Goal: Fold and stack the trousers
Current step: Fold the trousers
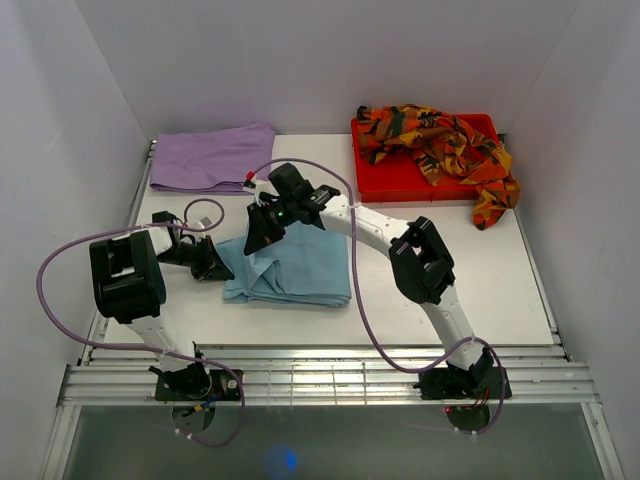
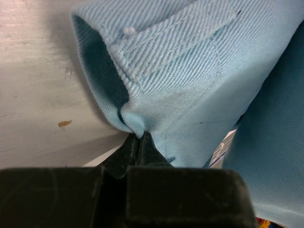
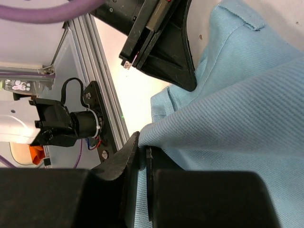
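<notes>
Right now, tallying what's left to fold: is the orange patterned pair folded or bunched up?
Bunched up: the patterned trousers lie crumpled in the red bin, one end hanging over its right edge.

lt-blue trousers (image 2: pixel 190 71) twill cloth, matt

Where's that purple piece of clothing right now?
In the overhead view, the folded lilac cloth trousers lie far left on the white table, behind the light blue trousers and left of the red tray.

Table (image 1: pixel 490 255) free beside blue trousers (image 1: pixel 300 270); red tray (image 1: pixel 400 185) beyond.
</notes>
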Robot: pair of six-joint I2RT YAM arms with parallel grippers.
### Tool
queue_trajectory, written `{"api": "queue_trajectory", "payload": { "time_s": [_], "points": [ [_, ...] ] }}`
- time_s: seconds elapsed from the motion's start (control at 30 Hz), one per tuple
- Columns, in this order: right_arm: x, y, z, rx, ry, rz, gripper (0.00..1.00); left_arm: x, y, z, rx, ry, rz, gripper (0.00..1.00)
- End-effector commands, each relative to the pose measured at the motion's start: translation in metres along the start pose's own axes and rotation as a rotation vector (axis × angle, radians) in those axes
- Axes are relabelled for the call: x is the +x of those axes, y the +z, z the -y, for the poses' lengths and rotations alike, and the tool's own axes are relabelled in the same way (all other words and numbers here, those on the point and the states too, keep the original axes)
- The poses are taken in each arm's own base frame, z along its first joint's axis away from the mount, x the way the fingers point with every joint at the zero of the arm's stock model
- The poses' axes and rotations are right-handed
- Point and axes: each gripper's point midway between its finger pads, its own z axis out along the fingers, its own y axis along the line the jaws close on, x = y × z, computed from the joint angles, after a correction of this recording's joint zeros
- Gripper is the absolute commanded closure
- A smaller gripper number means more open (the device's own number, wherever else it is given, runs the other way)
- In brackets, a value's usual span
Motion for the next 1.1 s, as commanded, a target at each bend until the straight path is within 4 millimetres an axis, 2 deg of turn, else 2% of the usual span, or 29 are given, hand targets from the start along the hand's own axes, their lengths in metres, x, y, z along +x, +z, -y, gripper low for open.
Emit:
{"api": "queue_trajectory", "payload": {
  "time_s": [0.0, 0.27, 0.33, 0.5, 0.73, 0.93, 1.07],
  "points": [
    [-0.038, 0.004, -0.034, -0.079, -0.088, 0.102, 0.92, 0.002, -0.004, -0.006, -0.063, 0.032, 0.010, 1.00],
    [-0.030, 0.021, -0.027, -0.079, -0.069, 0.079, 0.92, 0.001, -0.005, -0.007, -0.069, 0.037, 0.013, 1.00],
    [-0.022, 0.024, -0.021, -0.072, -0.062, 0.062, 0.92, 0.001, -0.005, -0.007, -0.077, 0.031, 0.012, 1.00],
    [-0.018, 0.032, -0.010, -0.053, -0.055, 0.055, 0.92, 0.000, -0.011, -0.009, -0.106, 0.039, 0.016, 1.00],
    [-0.022, 0.038, -0.016, -0.074, -0.033, 0.065, 0.92, 0.002, -0.012, -0.008, -0.109, 0.050, 0.006, 1.00],
    [-0.028, 0.034, -0.033, -0.105, -0.024, 0.081, 0.92, 0.006, -0.009, -0.015, -0.130, 0.037, -0.005, 1.00],
    [-0.028, 0.038, -0.031, -0.103, -0.017, 0.082, 0.92, 0.006, -0.008, -0.015, -0.127, 0.038, -0.006, 1.00]
  ]
}}
